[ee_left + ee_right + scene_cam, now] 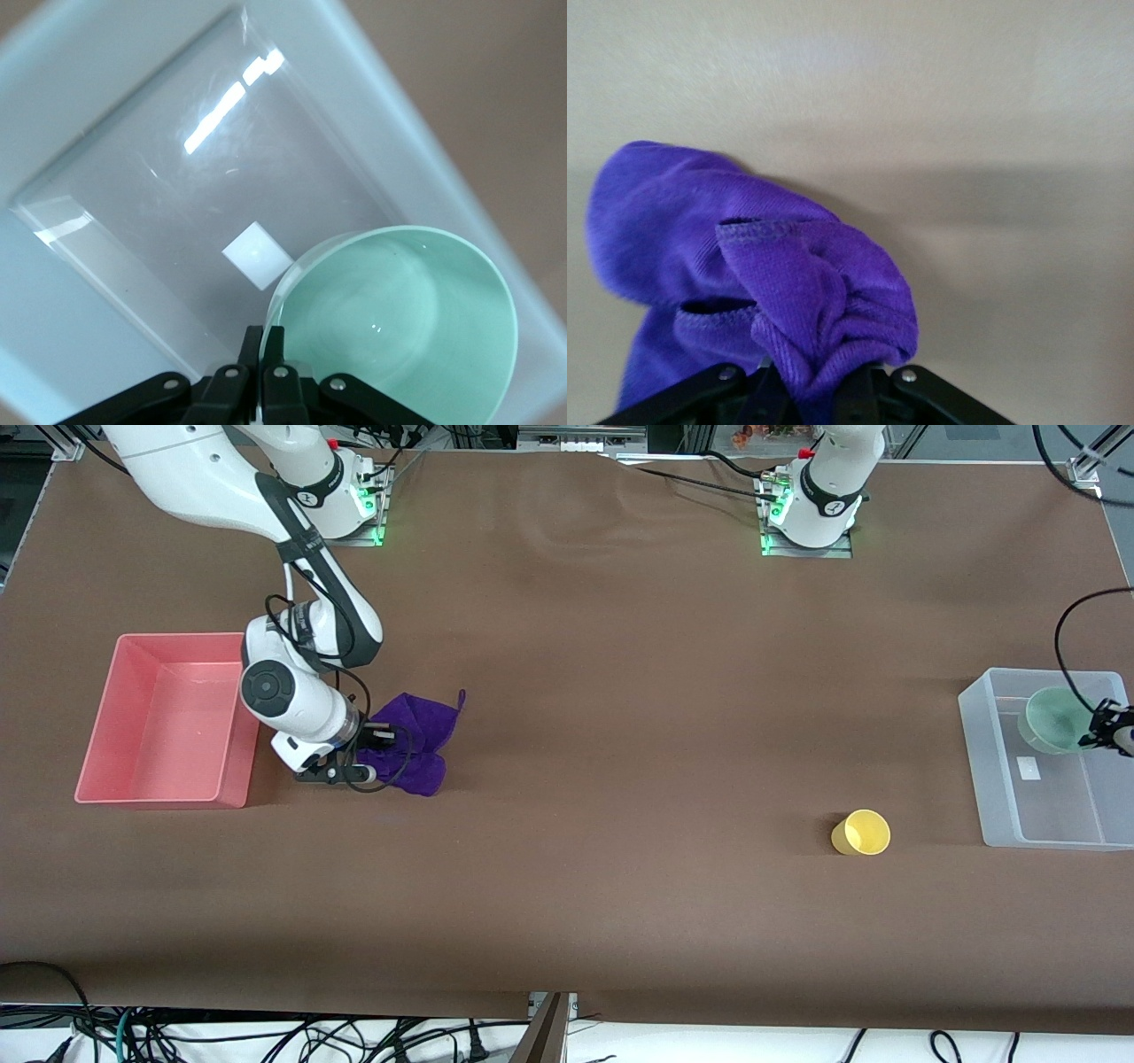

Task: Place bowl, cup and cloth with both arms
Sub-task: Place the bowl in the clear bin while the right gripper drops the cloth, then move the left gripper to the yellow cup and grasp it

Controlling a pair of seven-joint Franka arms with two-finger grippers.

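The mint-green bowl (1054,720) hangs tilted over the clear bin (992,779) at the left arm's end of the table. My left gripper (264,350) is shut on the bowl's rim (282,301), one finger inside and one outside; the bowl (399,328) is above the bin's floor. The purple cloth (416,740) lies crumpled beside the pink tray. My right gripper (815,376) is shut on a bunched fold of the cloth (824,310), low over the table. The yellow cup (861,833) stands upright, nearer the front camera than the bin.
A pink tray (115,717) sits at the right arm's end of the table, right beside my right wrist. A white label (257,255) lies on the clear bin's floor. Brown cloth covers the table.
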